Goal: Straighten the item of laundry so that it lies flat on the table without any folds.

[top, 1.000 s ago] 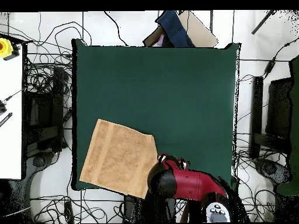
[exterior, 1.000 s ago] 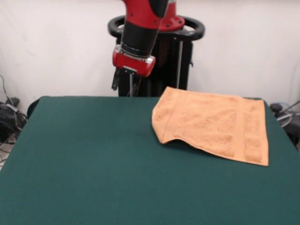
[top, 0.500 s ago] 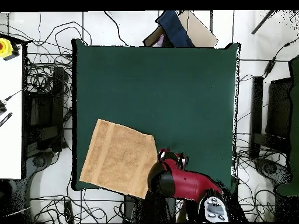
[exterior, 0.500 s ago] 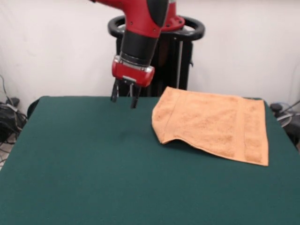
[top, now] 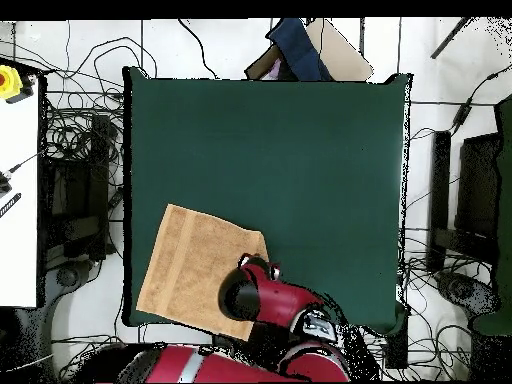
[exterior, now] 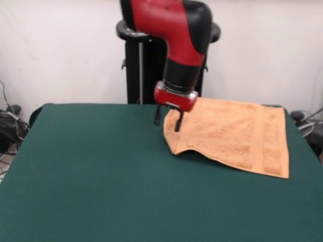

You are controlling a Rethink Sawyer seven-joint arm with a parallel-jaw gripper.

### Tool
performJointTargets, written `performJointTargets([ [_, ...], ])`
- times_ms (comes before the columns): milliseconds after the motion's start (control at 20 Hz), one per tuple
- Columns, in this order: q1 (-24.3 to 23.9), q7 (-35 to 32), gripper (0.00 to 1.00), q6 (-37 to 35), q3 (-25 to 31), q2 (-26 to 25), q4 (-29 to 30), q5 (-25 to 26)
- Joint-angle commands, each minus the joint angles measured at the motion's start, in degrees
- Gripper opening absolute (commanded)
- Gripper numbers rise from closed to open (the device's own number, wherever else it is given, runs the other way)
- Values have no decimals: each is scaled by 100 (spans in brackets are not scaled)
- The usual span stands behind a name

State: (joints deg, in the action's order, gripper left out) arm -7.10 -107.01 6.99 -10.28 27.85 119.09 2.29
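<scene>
From the front, the orange-tan terry-cloth towel (exterior: 229, 133) lies at the far right part of the dark green felt worktop (exterior: 101, 176), its near-left edge curled under in a fold, which is likely why the red and black arm's jaws (exterior: 167, 120) hang right there. The jaws stand open, gripping nothing, one finger over bare felt and the other over the towel's left border, just above the cloth.

From overhead, the towel (top: 190, 262) sits askew near the worktop's (top: 300, 150) lower-left corner, one edge overhanging. The arm's wrist covers the towel's corner nearest the base, hiding the jaws.
</scene>
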Motion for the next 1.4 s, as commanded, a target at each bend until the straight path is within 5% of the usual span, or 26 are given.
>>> performJointTargets([
  [50,602,-2227,100,-92,1090,-204,320,-1339],
  [250,1026,-2246,100,-119,1038,-294,222,-1967],
  [1400,1662,-2629,100,428,1844,-1581,-951,-3534],
])
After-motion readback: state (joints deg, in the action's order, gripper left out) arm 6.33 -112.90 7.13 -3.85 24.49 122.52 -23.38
